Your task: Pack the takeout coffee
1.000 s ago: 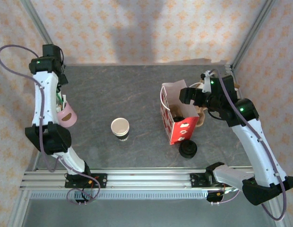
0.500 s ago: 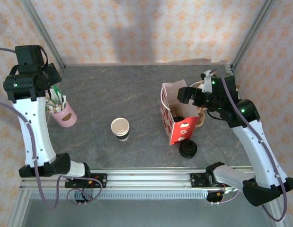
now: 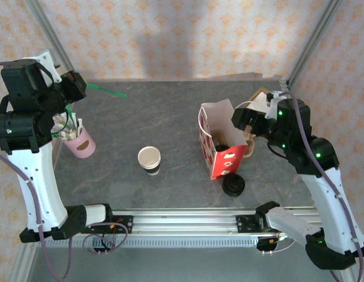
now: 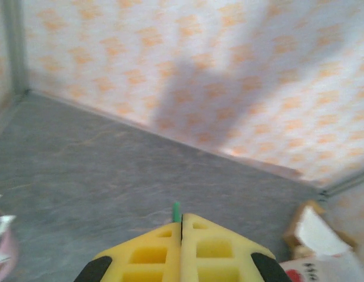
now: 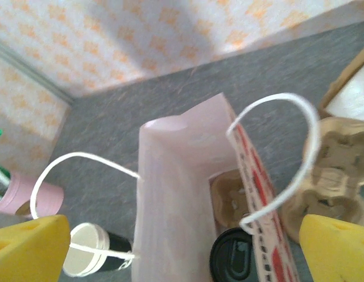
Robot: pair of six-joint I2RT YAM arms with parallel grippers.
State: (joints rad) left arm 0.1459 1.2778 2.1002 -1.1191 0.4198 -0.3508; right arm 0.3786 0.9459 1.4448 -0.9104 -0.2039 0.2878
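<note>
The grey table with a stone-like grain point(image 3: 170, 117) carries a tall red-and-white paper bag with white cord handles point(image 3: 216, 157), which stands upright and open. The takeout coffee point(image 5: 236, 256), with its round, smooth black plastic lid, stands inside this bag, beside a moulded brown pulp tray point(image 5: 231, 200). Above the bag the right gripper point(image 3: 247, 119) hangs with its jaws fully spread and holds nothing. The left gripper point(image 4: 182, 226) presses its yellow fingers together on a thin green straw point(image 3: 108, 90).

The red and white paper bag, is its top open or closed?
Open. The red and white paper bag gapes at the top, white handles apart, and a black-lidded cup shows inside.
</note>
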